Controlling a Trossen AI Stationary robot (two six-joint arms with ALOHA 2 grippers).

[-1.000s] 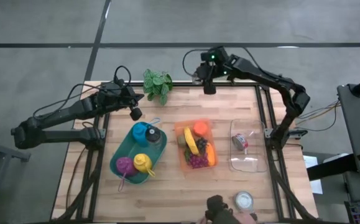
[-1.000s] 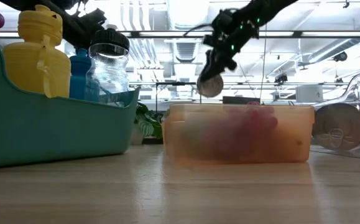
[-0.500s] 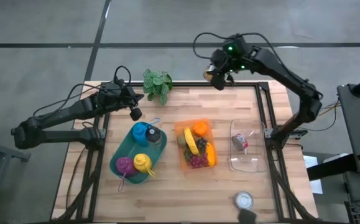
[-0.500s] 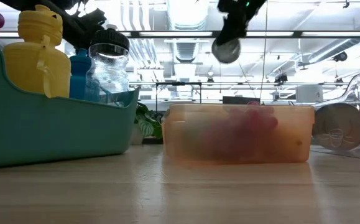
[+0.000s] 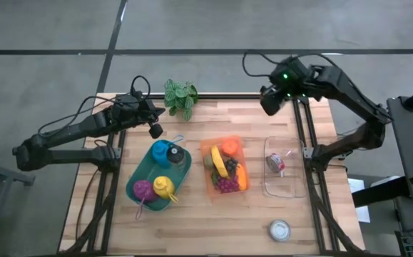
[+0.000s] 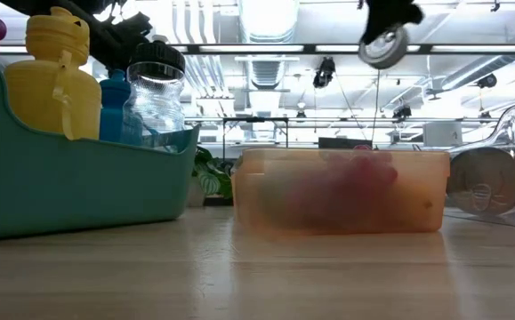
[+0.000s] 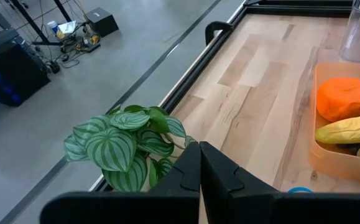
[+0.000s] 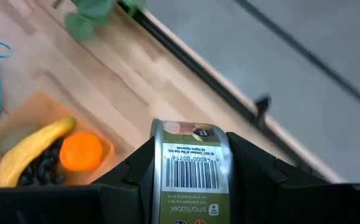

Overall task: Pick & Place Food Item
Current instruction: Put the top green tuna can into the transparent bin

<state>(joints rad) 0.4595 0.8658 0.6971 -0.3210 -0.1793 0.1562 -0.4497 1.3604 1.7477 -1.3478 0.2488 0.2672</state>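
Rightward since earlier — right gripper (image 5: pixel 270 102) carries can (image 8: pixel 189 168) — above table (image 5: pixel 192 221).

The can (image 8: pixel 191 168) in the right tool (image 8: pixel 189 186) is cut off by the picture's bottom edge, and its small print is too tiny to read. In the low view, the orange tub (image 6: pixel 341 189) is blurry, so the food inside cannot be told apart.
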